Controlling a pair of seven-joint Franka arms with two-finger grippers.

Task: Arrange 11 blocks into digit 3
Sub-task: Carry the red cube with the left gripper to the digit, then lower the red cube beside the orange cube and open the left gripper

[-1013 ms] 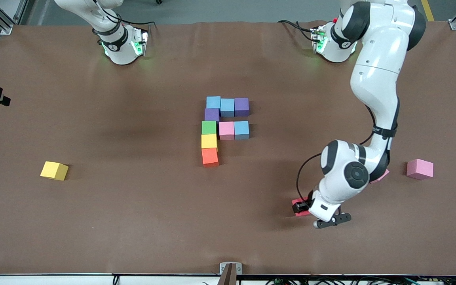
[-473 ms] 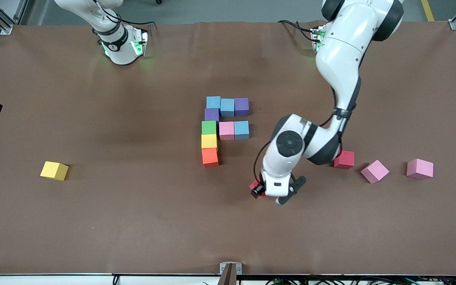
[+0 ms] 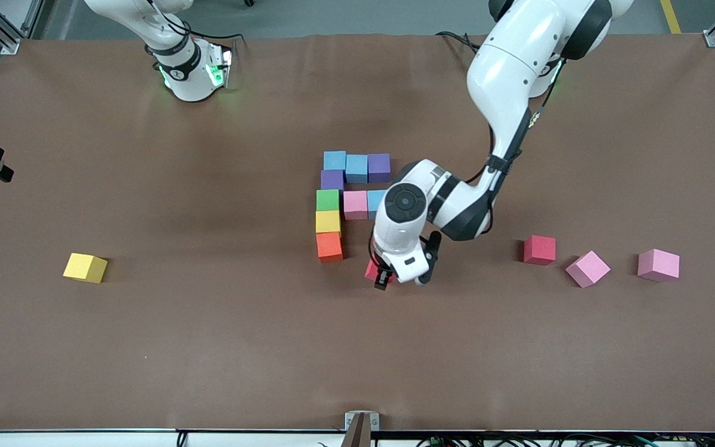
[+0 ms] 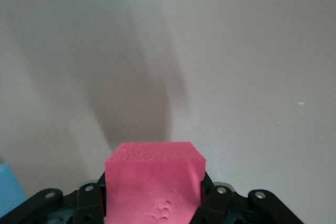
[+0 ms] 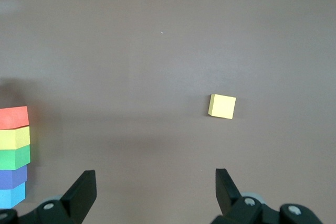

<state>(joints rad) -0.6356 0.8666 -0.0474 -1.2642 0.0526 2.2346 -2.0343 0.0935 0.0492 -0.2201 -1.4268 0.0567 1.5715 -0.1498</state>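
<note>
Held cube: a red block sits clamped between the fingers of the left gripper, over bare mat just beside the orange block, toward the left arm's end; the left wrist view shows it pinched on 2 sides.
Digit so far: 9 touching cubes at the table's centre. A column runs from a light blue block through purple, green and yellow to the orange one, nearest the front camera.
Top bar: the light blue corner, another light blue, then purple.
Middle bar: green, bright pink, and a light blue half hidden by the left arm.
Loose cubes: a second red block and 2 pale pink cubes lie toward the left arm's end; a spare yellow cube lies toward the right arm's end.
Right gripper: waits above the mat with fingers spread wide and holding nothing, looking at the spare yellow cube.
</note>
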